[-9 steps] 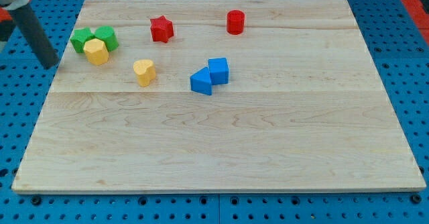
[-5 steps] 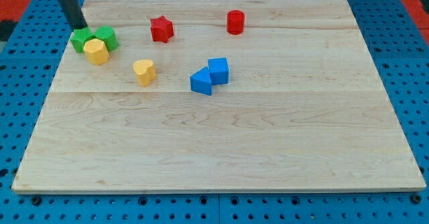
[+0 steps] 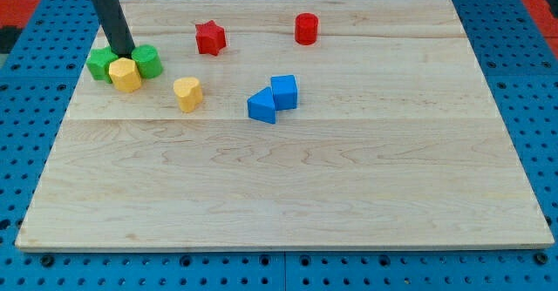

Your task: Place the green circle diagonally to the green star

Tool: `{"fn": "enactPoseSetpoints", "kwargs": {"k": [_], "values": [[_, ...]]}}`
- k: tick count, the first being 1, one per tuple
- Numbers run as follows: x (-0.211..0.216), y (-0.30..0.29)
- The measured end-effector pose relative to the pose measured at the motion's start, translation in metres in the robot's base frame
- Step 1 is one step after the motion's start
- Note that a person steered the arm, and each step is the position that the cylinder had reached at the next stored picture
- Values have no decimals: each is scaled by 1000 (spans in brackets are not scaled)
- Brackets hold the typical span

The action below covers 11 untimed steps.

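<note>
The green star [image 3: 99, 64] lies near the board's upper left edge. The green circle [image 3: 147, 61] lies just to its right, with a small gap between them. My tip [image 3: 125, 54] stands in that gap, touching or almost touching both green blocks. A yellow hexagonal block [image 3: 125, 76] sits right below my tip, against both green blocks. The rod rises from the tip toward the view's top left.
A yellow heart [image 3: 187, 92] lies right of the yellow hexagon. A red star [image 3: 209, 37] and a red cylinder [image 3: 306, 28] lie near the top. Two blue blocks [image 3: 273, 98] touch each other near the middle. The wooden board [image 3: 288, 186] rests on a blue pegboard.
My tip came in from the view's left and pushed between the two green blocks. They spread apart and slid down a little. The yellow hexagon shifted slightly down.
</note>
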<state>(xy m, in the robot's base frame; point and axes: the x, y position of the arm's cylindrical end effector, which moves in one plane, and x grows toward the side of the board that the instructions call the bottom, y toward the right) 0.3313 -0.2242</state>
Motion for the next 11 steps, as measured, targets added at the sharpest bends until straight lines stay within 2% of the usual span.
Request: {"fn": "enactPoseSetpoints", "kwargs": {"k": [3,4,5,7,8,9,11], "values": [[62,36],[68,86],[58,93],[22,45],[34,58],[41,41],[19,33]]}}
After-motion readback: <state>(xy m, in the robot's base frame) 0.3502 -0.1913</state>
